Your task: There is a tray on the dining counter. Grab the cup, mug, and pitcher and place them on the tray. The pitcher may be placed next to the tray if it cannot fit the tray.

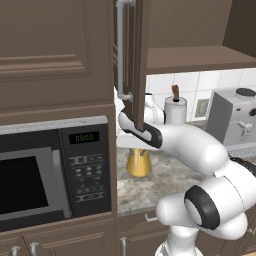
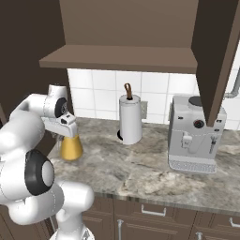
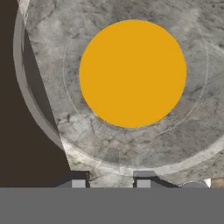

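Note:
The pitcher [image 2: 71,147] stands on the stone worktop by the tall cabinet's side, clear glass with an amber lower body [image 1: 138,162]. My gripper [image 2: 67,131] sits straight over its neck. In the hand view I look down into the pitcher [image 3: 132,74], with the amber disc in the middle. My gripper [image 3: 111,183] has its two tips well apart at the glass rim, open. The pitcher's base rests on the worktop. The tray, the cup, the mug and the dining counter are out of view.
A white paper-towel roll [image 2: 130,119] and a grey coffee machine [image 2: 194,133] stand further right on the worktop. An open cabinet door [image 1: 132,60] hangs just in front of the hand, under a shelf [image 2: 122,58]. A microwave [image 1: 50,172] sits to the left.

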Robot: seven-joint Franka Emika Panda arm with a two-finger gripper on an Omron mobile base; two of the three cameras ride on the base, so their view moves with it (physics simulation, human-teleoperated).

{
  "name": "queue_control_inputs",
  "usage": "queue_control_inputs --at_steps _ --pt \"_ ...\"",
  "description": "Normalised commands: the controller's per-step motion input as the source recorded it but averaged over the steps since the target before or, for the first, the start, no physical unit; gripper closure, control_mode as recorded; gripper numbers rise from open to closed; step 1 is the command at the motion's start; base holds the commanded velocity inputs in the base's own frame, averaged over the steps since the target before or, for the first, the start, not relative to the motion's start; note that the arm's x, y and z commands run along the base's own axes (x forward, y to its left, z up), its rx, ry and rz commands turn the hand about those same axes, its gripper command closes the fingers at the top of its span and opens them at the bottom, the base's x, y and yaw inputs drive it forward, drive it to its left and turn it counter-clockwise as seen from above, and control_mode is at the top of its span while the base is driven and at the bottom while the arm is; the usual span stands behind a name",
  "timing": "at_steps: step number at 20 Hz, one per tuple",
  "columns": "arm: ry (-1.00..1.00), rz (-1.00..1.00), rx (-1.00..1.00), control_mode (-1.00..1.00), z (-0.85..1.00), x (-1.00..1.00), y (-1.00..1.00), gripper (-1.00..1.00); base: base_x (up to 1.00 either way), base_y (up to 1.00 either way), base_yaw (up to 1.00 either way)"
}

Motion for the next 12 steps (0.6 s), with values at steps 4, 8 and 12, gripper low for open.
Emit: queue_control_inputs --at_steps 4,8,12 --pt "-0.01 0.09 0.00 -1.00 0.06 -0.15 -0.34 1.00 0.00 0.00 0.00" --pt "-0.04 0.09 0.00 -1.00 0.00 -0.37 -0.22 1.00 0.00 0.00 0.00" --pt "-0.07 0.04 0.00 -1.00 0.17 -0.54 -0.21 1.00 0.00 0.00 0.00"
